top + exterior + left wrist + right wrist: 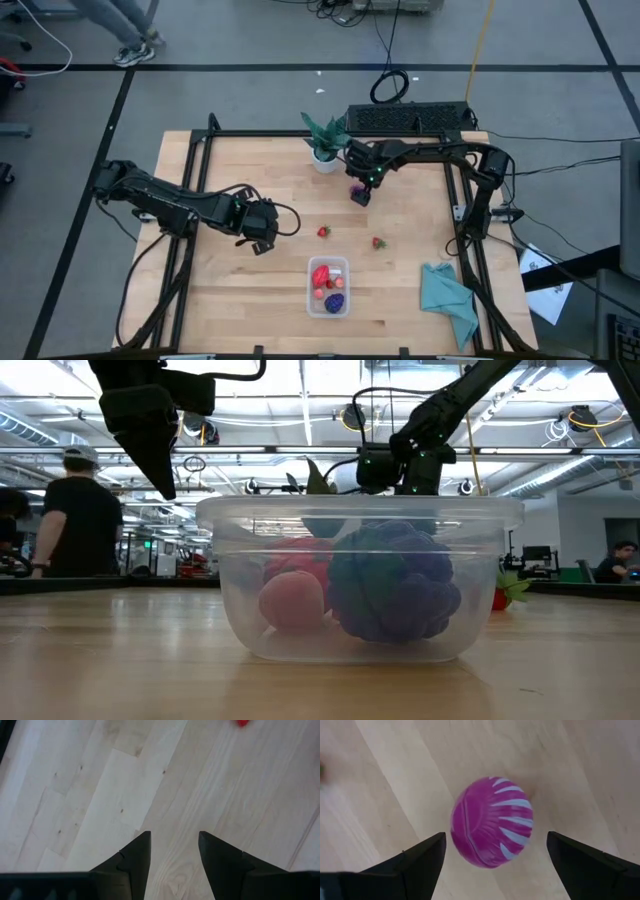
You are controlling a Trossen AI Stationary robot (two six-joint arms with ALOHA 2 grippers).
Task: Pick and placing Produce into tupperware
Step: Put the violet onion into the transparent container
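The right hand hangs over the far middle of the bench, fingers spread wide on either side of a magenta ball with white stripes, which lies on the wood beneath them. That straddling stance suits a straight drop and squeeze. The left hand waits over bare wood on the left of the bench, its fingers narrow and holding nothing. The clear tub sits near the front edge, already holding a red piece, a pinkish one and a dark purple one. Two small red pieces, one nearer the left hand and another, lie loose between the arms and the tub.
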